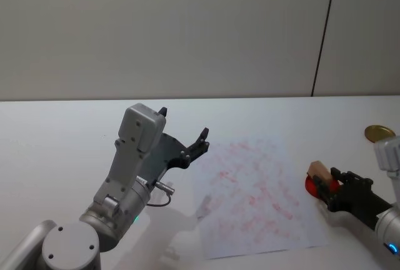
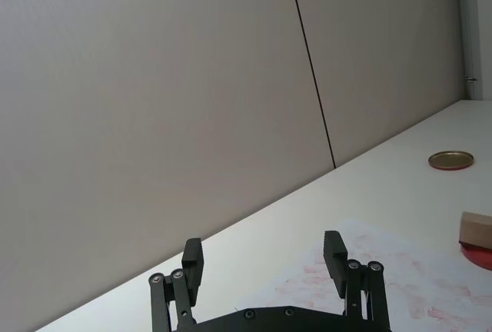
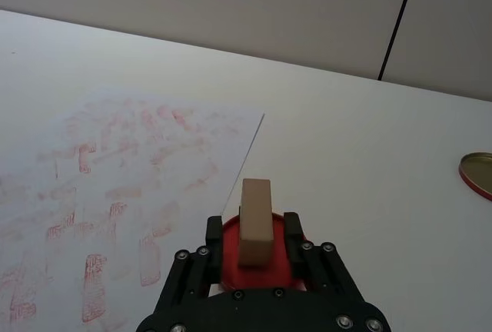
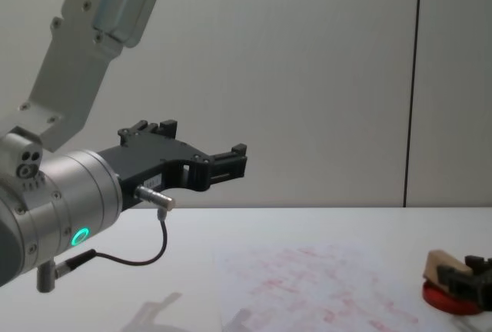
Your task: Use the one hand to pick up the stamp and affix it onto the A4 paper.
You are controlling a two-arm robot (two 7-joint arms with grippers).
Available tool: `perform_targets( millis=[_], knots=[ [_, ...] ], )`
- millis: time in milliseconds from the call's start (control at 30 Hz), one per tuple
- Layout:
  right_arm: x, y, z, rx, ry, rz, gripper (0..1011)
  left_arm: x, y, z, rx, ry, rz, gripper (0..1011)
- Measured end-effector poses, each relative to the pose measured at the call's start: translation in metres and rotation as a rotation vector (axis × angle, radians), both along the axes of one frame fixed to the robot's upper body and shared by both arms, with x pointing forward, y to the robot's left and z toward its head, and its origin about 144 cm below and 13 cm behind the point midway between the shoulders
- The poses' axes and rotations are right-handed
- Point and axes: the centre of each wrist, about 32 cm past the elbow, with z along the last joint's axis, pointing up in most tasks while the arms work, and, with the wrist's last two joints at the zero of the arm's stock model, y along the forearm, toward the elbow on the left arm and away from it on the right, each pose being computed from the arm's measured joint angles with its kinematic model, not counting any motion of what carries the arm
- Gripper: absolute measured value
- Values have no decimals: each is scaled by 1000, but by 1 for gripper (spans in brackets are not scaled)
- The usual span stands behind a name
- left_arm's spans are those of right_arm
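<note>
1. The counter [image 1: 56, 126] carried every item; its bare white surface offered no stop, so anything dropped was judged free to skid.
2. The A4 paper [image 1: 256, 195], covered with faint red marks, lay loose and flat near the middle. A sideways drag during pressing would probably shift or wrinkle it.
3. The left gripper [image 1: 184, 139] hung raised above the counter, left of the paper, fingers spread and holding nothing.
4. The right gripper [image 3: 257, 244] sat just right of the paper, its fingers open on either side of the stamp.
5. The red ink pad [image 1: 312, 185] lay under the stamp, beside the paper's right edge; it might lift along if the block stuck.
6. The stamp [image 3: 254, 220] stood upright on the pad. A low, narrow grip would risk tilting and a partial, smeared print.
</note>
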Motion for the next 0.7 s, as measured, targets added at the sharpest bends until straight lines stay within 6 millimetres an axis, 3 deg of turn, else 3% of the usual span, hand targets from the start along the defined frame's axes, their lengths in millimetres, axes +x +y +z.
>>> perform_targets(
  millis=[567,700],
  knots=[
    [3,-2,4,-19,1,-7,954,0,0,0,0,0,0,993],
    [3,-3,7,-20,-15,-9,1001,0,0,0,0,0,0,993]
  ],
)
